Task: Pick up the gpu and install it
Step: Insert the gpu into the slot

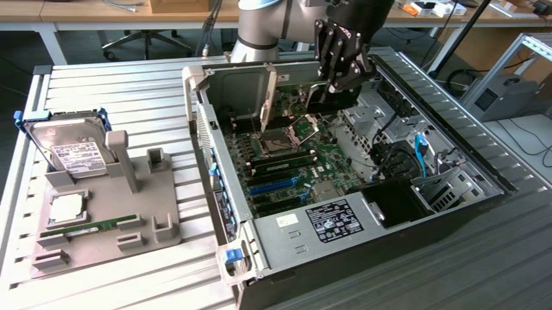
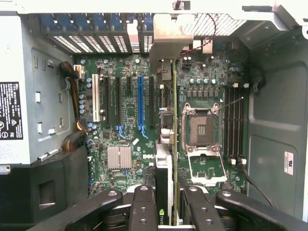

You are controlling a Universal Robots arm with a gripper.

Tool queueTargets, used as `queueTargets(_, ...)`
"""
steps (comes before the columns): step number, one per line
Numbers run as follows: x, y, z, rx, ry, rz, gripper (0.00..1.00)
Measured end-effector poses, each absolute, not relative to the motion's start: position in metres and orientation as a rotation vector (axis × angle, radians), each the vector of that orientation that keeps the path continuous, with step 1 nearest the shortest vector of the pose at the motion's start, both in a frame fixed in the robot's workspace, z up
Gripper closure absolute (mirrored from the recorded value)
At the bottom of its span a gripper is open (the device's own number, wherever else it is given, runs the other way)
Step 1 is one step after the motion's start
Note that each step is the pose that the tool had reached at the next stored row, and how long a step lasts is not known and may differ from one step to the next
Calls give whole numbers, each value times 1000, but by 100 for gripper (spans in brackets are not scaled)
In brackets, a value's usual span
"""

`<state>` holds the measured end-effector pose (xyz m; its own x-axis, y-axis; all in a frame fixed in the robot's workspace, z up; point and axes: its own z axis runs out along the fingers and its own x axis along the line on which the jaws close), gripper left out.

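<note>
1. Judgement: the gpu (image 2: 163,166) should stay on edge, parallel to the blue slot (image 2: 140,101), with its bracket facing the case's (image 1: 216,148) rear openings.
2. The jaws are partly closed, clamping the gpu above the motherboard (image 2: 127,134), between the blue slot and the CPU socket (image 2: 202,127).
3. The arm (image 1: 258,26) reaches down into the open case.

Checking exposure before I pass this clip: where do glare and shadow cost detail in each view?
Exterior view: light is even, the slatted table is bright, and the computer case falls into deep shadow at its near corner. Wrist view: the case's upper rim glares to white, and the gripper and the gpu it holds are dark against the lit motherboard.
</note>
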<state>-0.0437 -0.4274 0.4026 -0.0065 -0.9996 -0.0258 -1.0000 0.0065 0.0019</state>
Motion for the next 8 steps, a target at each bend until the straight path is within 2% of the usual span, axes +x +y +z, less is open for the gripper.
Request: queueTargets(8,-44,-427,401,-2202,2217,31,73)
